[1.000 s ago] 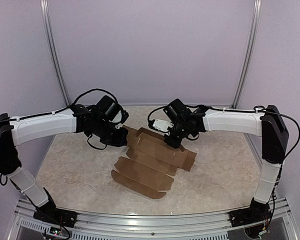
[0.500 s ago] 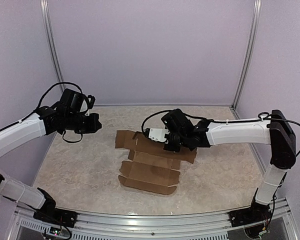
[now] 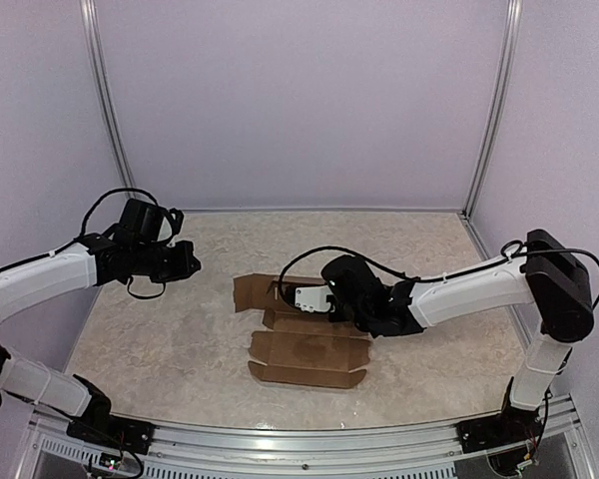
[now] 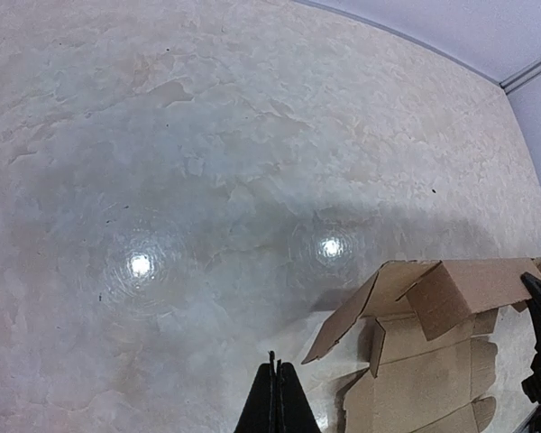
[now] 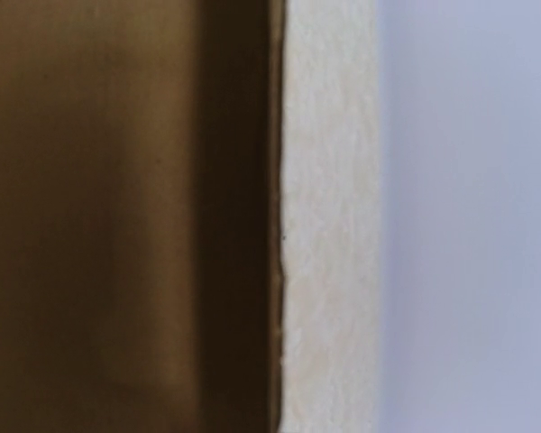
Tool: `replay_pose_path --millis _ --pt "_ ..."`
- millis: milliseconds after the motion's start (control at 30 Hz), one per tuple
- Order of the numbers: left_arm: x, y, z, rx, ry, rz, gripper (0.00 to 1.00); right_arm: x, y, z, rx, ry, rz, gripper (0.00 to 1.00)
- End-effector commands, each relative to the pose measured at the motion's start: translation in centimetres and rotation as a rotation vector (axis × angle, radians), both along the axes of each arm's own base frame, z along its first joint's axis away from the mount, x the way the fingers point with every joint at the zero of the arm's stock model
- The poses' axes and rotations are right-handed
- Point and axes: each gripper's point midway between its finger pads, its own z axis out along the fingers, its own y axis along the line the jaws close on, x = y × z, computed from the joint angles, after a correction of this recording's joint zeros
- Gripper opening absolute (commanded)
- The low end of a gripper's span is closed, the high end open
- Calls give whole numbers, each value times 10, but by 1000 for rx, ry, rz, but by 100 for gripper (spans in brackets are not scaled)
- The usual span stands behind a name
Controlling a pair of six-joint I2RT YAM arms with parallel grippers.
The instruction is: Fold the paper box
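Walls [image 3: 299, 100]: plain lilac panels close off the far side and both flanks of the scene.
Table [image 3: 150, 339]: pale, marbled and glossy; two lamp glints show on it in the left wrist view [image 4: 162, 135].
Posts [image 3: 105, 110]: slim metal uprights stand at the far left and far right corners.
Rail [image 3: 280, 439]: a metal strip runs along the near edge and carries both arm bases.
Right arm [image 3: 474, 284]: white and black, it reaches from the near right corner leftward and low over the middle of the table.
Left arm [image 3: 40, 279]: it comes in from the left edge and is held above the table's left part.
Paper box [image 3: 309, 359]: brown cardboard at the middle of the table, mostly flat. Its near panel with rounded tabs lies down, and its far left flap stands partly raised. In the left wrist view [image 4: 433, 361] it sits at the lower right with flaps lifted.
Right gripper [image 3: 344, 299]: it is above the table at the far part of the cardboard, jaws closed. Whether any card is pinched cannot be told. Its own camera shows only blurred brown card [image 5: 117, 216] beside a strip of table and the lilac wall.
Left gripper [image 3: 190, 261]: fingers [image 4: 275, 401] are pressed together with nothing between them. It hangs over bare table, well apart from the cardboard and to its left.
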Motion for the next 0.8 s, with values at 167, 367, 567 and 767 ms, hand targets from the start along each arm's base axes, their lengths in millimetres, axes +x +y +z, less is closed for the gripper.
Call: replay_pose_path --millis 167,367,567,767 --pt "2 -10 -33 -67 32 -4 0 -10 -2 -6 24 -130 -27 0" --pt "12 -27 -53 -112 43 -48 0 -14 -4 -15 5 -143 -27 0" --pt "23 -48 -60 -169 41 -110 0 -18 -3 -13 28 -152 -23 0" --pt "29 -66 -63 -180 56 -159 0 -25 -4 -19 21 -170 -19 0"
